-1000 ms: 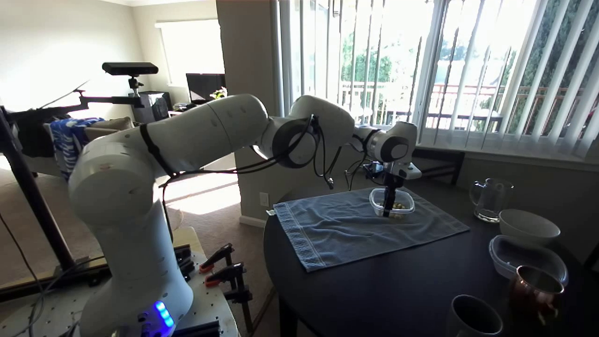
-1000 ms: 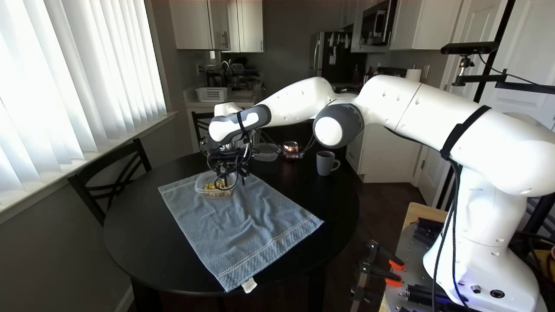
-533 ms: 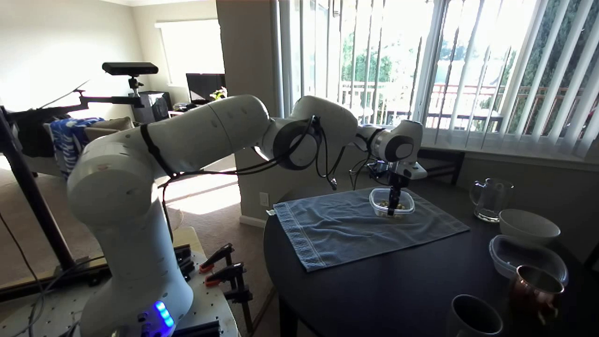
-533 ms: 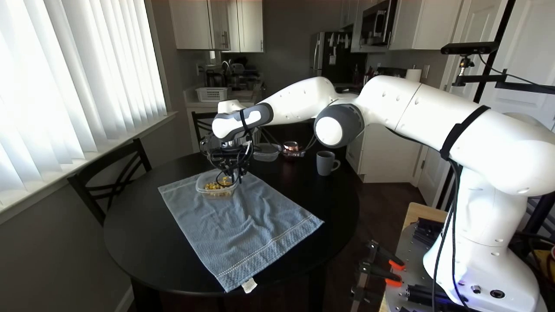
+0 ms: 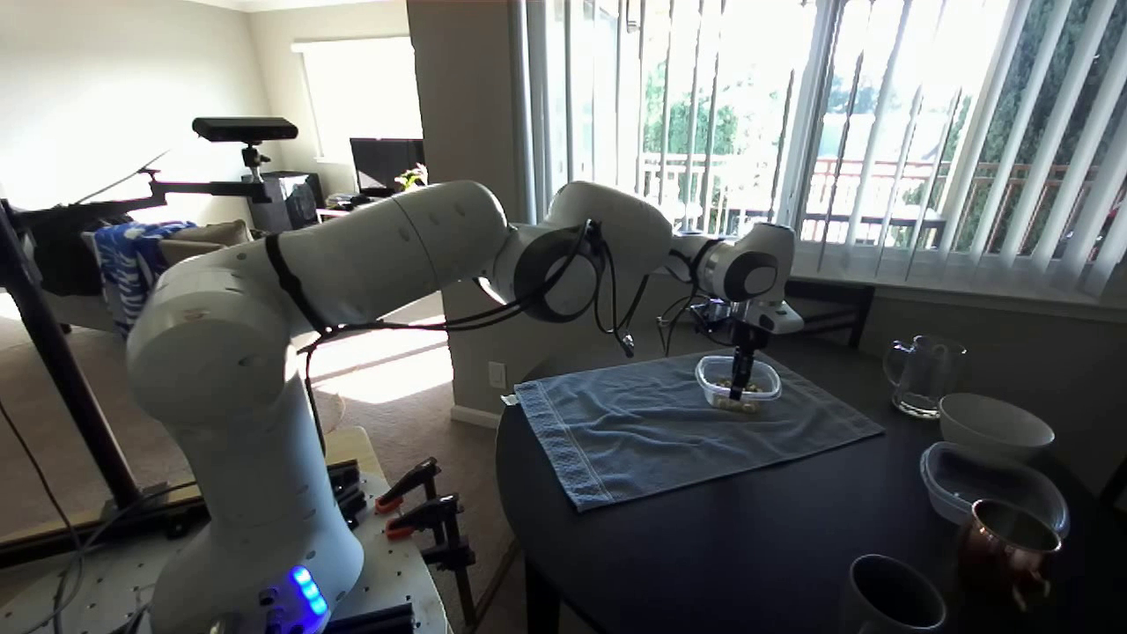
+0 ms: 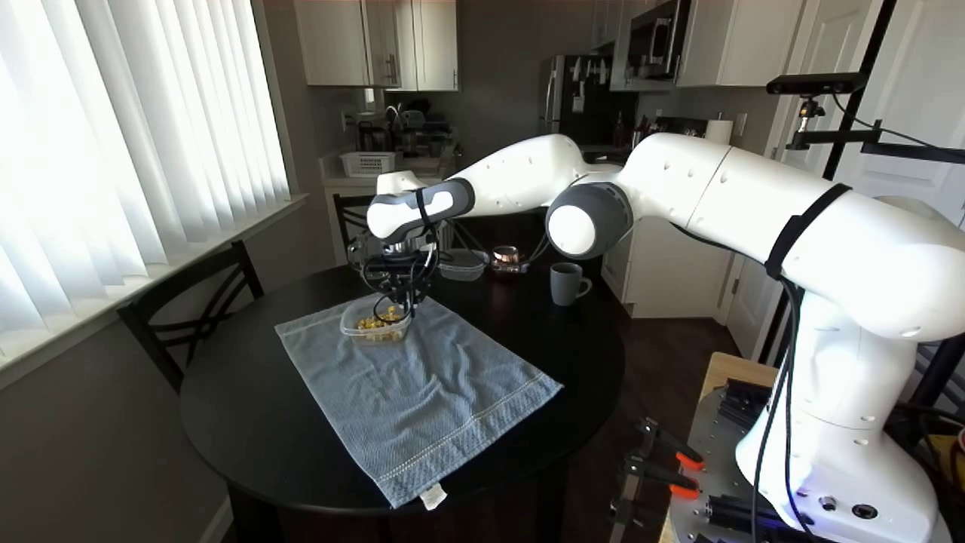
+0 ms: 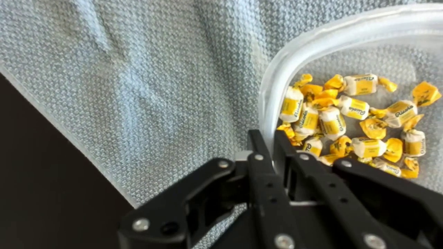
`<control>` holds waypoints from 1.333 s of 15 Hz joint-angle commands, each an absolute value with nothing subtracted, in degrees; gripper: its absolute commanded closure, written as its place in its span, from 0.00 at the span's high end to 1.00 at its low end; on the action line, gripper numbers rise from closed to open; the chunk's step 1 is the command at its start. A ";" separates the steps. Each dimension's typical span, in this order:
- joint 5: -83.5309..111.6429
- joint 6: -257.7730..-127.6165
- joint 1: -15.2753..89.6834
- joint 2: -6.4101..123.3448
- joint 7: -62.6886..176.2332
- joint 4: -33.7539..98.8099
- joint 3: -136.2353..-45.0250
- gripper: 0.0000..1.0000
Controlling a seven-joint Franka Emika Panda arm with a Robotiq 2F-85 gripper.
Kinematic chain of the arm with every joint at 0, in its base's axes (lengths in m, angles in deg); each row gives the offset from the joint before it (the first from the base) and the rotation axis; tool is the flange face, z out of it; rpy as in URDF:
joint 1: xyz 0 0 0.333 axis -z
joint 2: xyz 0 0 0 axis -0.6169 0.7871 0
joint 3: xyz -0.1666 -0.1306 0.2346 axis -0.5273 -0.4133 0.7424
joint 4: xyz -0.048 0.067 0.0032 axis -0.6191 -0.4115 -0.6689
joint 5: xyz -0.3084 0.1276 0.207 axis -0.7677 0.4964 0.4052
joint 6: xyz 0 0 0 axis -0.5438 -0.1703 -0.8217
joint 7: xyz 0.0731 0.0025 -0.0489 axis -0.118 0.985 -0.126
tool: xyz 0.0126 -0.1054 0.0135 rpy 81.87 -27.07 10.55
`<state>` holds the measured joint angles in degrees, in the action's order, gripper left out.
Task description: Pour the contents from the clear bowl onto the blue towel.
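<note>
The clear bowl [image 7: 277,72] rests upright on the blue towel [image 7: 173,86], toward one end of it, in both exterior views. Several yellow-and-white wrapped candies [image 7: 367,147] lie inside. My gripper [image 7: 269,136] points down over the bowl's side and is shut on its rim, one finger inside the wall and one outside. In an exterior view the gripper [image 5: 739,394] reaches down at the bowl [image 5: 709,387], with the towel [image 5: 634,431] spread flat beneath. The fingertips are partly lost among dark cables in an exterior view, beside the bowl [image 6: 354,332].
Along the dark round table [image 5: 704,546] stand a glass mug [image 5: 924,379], a white bowl [image 5: 995,427], a larger clear container [image 5: 990,489], a copper mug [image 5: 1008,550] and a grey mug [image 6: 565,283]. A chair [image 6: 196,302] stands by the window.
My gripper has shifted slightly toward the bowl's far side from the base, and its fingers have closed onto the rim. Bowl and towel look about where they were.
</note>
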<state>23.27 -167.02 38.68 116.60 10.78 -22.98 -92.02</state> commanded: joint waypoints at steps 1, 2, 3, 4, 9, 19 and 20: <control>22.42 -165.60 38.36 115.55 8.84 -24.68 -93.32 0.03; 22.04 -165.64 38.17 115.27 8.80 -25.17 -93.84 0.03; 21.02 -165.90 37.56 114.89 8.58 -25.95 -94.99 0.03; 20.04 -165.86 37.07 114.51 8.83 -26.78 -95.96 0.03; 11.73 -165.96 32.51 113.03 10.82 -31.60 -102.49 0.03; -2.50 -163.91 25.50 114.80 13.03 -35.08 -111.66 0.03; -3.64 -163.77 25.30 114.96 13.34 -35.07 -112.49 0.03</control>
